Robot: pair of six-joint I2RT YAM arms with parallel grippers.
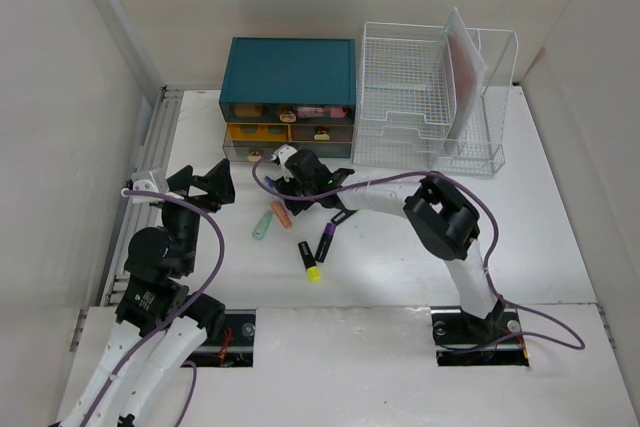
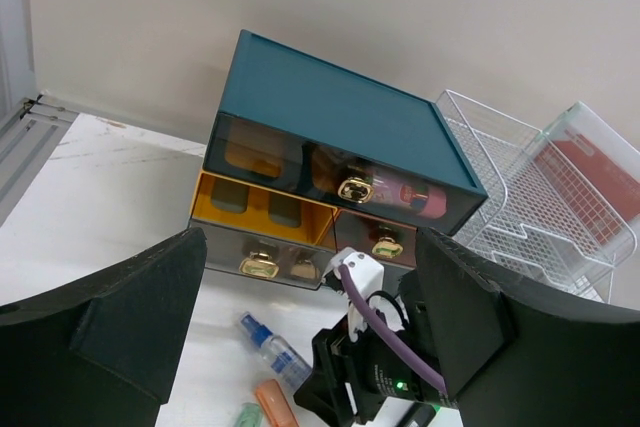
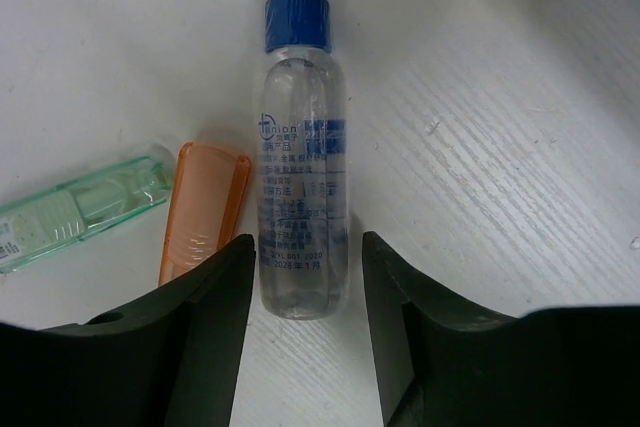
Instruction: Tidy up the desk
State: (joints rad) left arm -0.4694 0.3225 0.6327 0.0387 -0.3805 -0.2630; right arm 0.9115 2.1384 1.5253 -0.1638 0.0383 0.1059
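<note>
On the white desk (image 1: 400, 247) lies a clear spray bottle (image 3: 303, 207) with a blue cap, in front of the teal drawer box (image 1: 290, 69). My right gripper (image 3: 305, 257) is low over the bottle's bottom end. Its jaws are open, one on each side of the bottle, with a thin gap on both sides. The left wrist view shows the same bottle (image 2: 268, 347) poking out from under the right gripper (image 2: 335, 387). My left gripper (image 1: 205, 185) hovers at the desk's left side, open and empty, facing the drawers.
An orange cap-like piece (image 3: 203, 212) and a pale green case (image 3: 80, 209) lie just in front of the bottle. A purple marker (image 1: 326, 243) and a yellow highlighter (image 1: 309, 260) lie nearer the arms. A white wire rack (image 1: 420, 97) stands right of the drawer box.
</note>
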